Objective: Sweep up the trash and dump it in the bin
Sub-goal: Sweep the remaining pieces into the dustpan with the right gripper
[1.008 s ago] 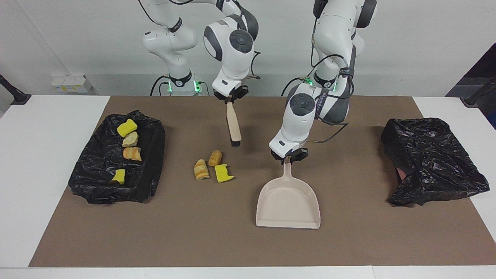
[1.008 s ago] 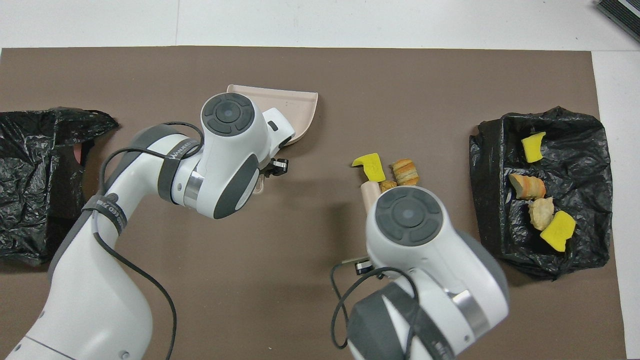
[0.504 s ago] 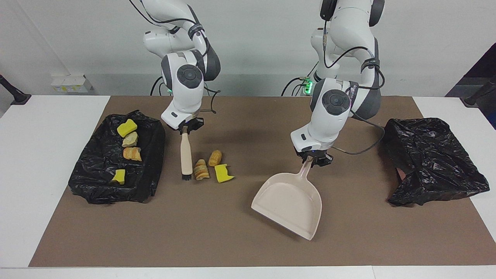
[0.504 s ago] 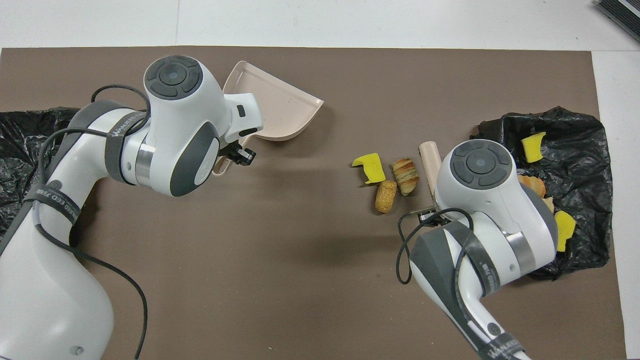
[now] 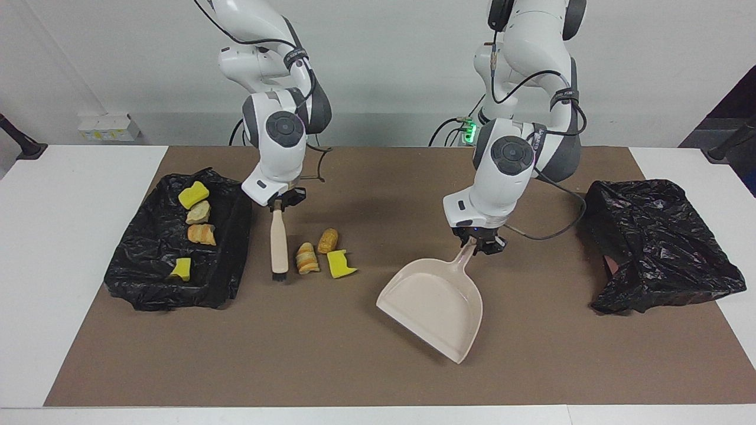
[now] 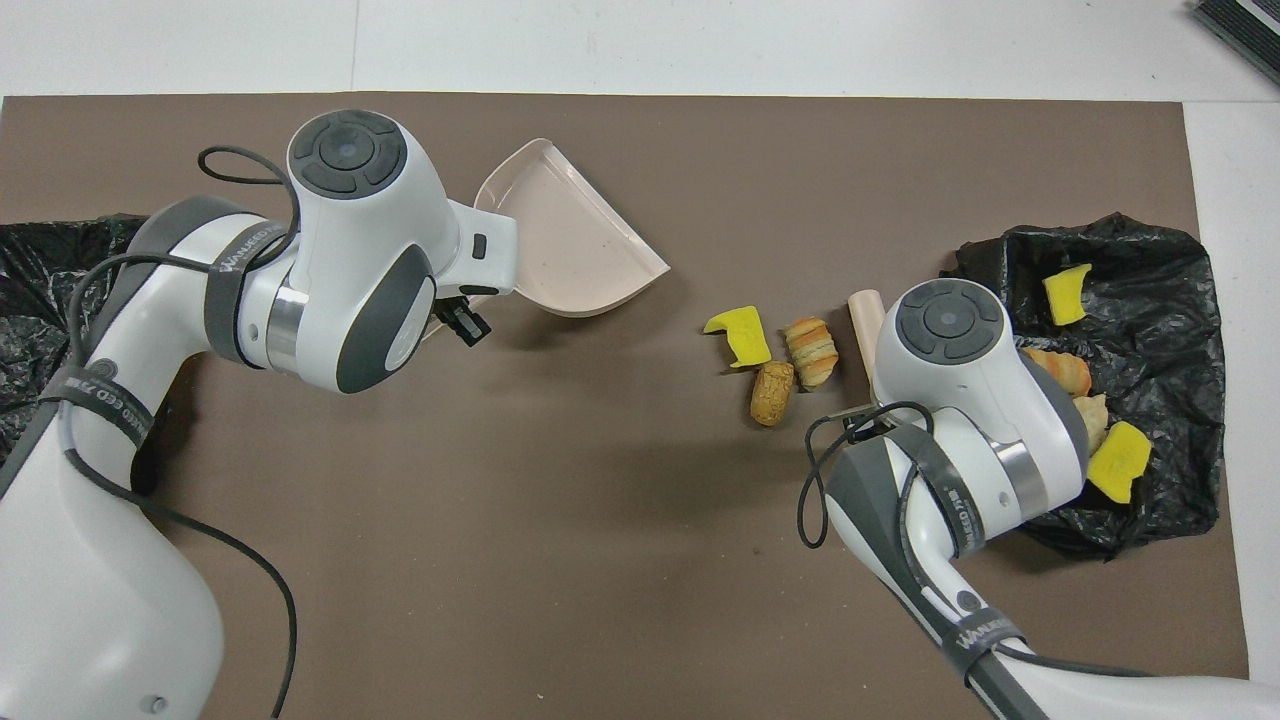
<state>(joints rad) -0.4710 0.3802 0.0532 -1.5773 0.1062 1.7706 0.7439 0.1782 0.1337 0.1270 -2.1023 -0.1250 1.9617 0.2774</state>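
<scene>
Three loose trash pieces lie mid-mat: a striped bread lump (image 5: 306,258) (image 6: 810,350), a brown lump (image 5: 328,240) (image 6: 772,392) and a yellow sponge bit (image 5: 339,264) (image 6: 738,335). My right gripper (image 5: 280,202) is shut on a wooden brush (image 5: 279,239) (image 6: 862,305). Its bristles point down at the mat beside the striped lump, toward the right arm's end. My left gripper (image 5: 476,245) (image 6: 458,318) is shut on the handle of the beige dustpan (image 5: 431,304) (image 6: 575,250). The pan is tilted, with its mouth turned toward the trash.
A black bag (image 5: 147,277) (image 6: 1160,250) at the right arm's end carries several more sponge and bread pieces. A second crumpled black bag (image 5: 655,242) (image 6: 40,300) lies at the left arm's end. A brown mat (image 5: 354,366) covers the table.
My right arm carried the brush from mid-table to beside the three loose pieces. My left arm shifted toward its own end and turned the dustpan's mouth toward the trash.
</scene>
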